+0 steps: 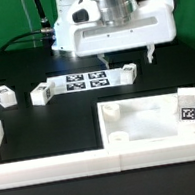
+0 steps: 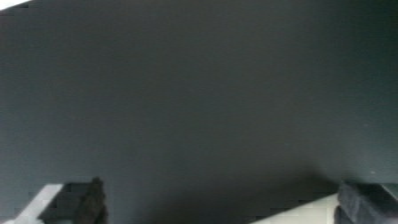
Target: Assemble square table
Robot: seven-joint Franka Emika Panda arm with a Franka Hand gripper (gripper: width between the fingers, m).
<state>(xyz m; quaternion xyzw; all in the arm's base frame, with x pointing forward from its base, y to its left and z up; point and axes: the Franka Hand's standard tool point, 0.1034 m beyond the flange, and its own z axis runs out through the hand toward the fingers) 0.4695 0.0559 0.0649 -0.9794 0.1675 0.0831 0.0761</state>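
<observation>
Assembly seems barely begun: the square top (image 1: 139,119) lies with one leg standing in it on the desk (image 1: 39,124) toward the exterior view's right, leg blocks (image 1: 42,93) lie loose beside the marker board (image 1: 86,82), and the pincer (image 1: 127,55) hangs wide open, empty, above them.

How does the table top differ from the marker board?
The table top is a tray with raised rim and corner sockets; the marker board is thin and flat. The marker board carries two rows of tags on its face; the table top's floor is plain. The table top sits by the border bar nearest the camera; the marker board lies farther back, near the gripper. Both are white, on the black table.
</observation>
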